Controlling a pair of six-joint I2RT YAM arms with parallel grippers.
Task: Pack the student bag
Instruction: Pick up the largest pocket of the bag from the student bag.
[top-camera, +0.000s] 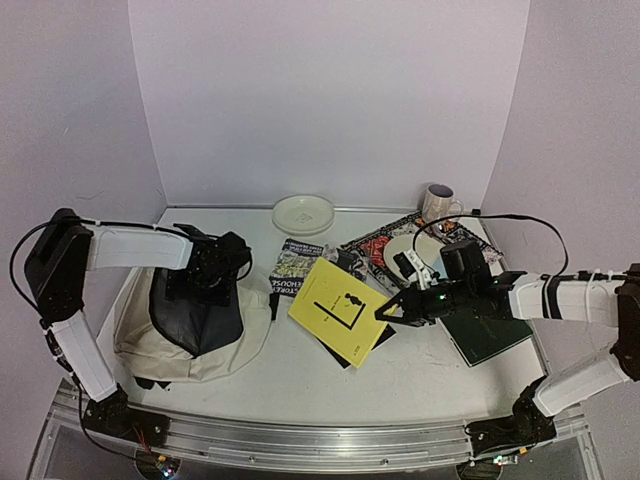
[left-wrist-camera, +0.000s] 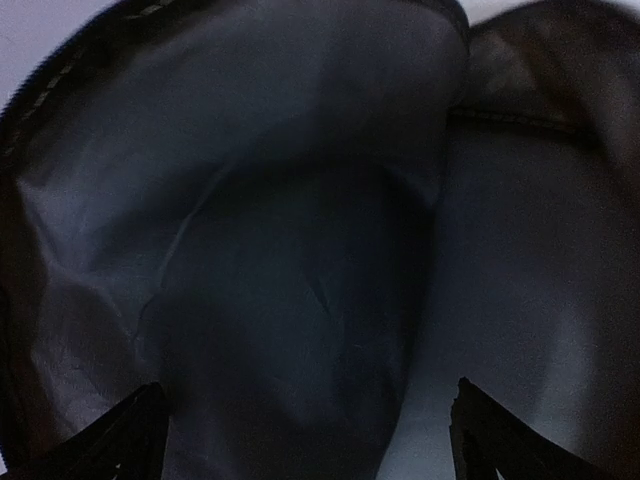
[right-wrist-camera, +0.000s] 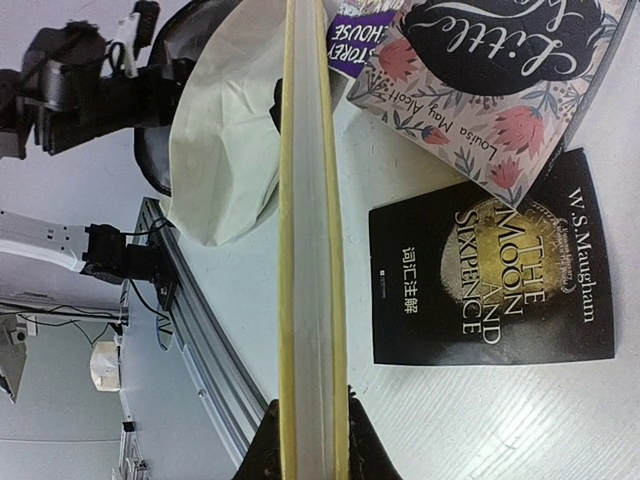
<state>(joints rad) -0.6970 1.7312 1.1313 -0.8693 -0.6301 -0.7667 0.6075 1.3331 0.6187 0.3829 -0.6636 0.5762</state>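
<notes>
Student bag (top-camera: 190, 342) slumped on the table (top-camera: 290, 365), cream shell limp and black-lined mouth gaping; left gripper (top-camera: 215, 268) at that mouth with fingers (left-wrist-camera: 118, 440) spread on nothing; right of the bag's rim, past a strip of table, right gripper (right-wrist-camera: 312, 432) clenches yellow book (top-camera: 338, 308) edge-on.

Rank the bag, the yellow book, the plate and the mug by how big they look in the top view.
1. bag
2. yellow book, lifted nearer the camera, which flatters it, yet clearly second
3. plate, farther back
4. mug, smallest
</notes>
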